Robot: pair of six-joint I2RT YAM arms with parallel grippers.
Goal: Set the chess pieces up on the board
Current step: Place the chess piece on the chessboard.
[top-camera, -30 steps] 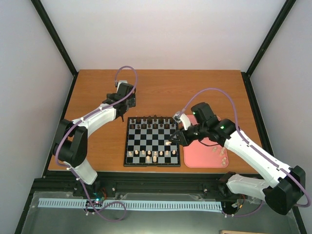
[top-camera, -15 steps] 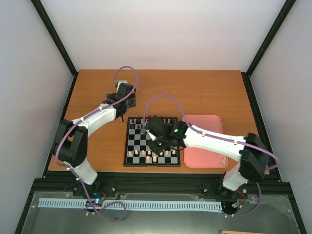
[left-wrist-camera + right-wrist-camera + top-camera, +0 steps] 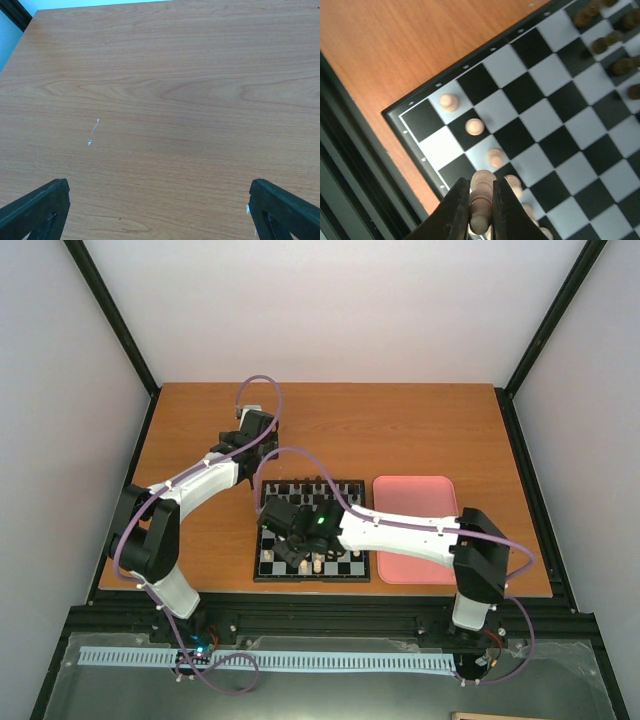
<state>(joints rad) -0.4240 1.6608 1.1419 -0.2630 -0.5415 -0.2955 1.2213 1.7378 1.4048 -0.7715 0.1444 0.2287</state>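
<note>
The wooden surface (image 3: 400, 430) carries the board (image 3: 330, 578) toward 6 o'clock, pink tray (image 3: 415, 495) at its 3 o'clock, dark pieces (image 3: 600, 45) ranked along its 12 o'clock edge and a part-filled row of pale pieces (image 3: 474, 127) near 6 o'clock. The right tool (image 3: 481, 197) grips one pale piece (image 3: 483, 179) over the board's 7 o'clock corner; the left tool (image 3: 157, 212) hangs released at 10 o'clock. Most of the way, I'd judge: the pale side's corner squares are bare.

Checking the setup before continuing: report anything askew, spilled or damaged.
Only a small white scuff on the wooden table in the left wrist view. The pale pieces on the board stand upright.
</note>
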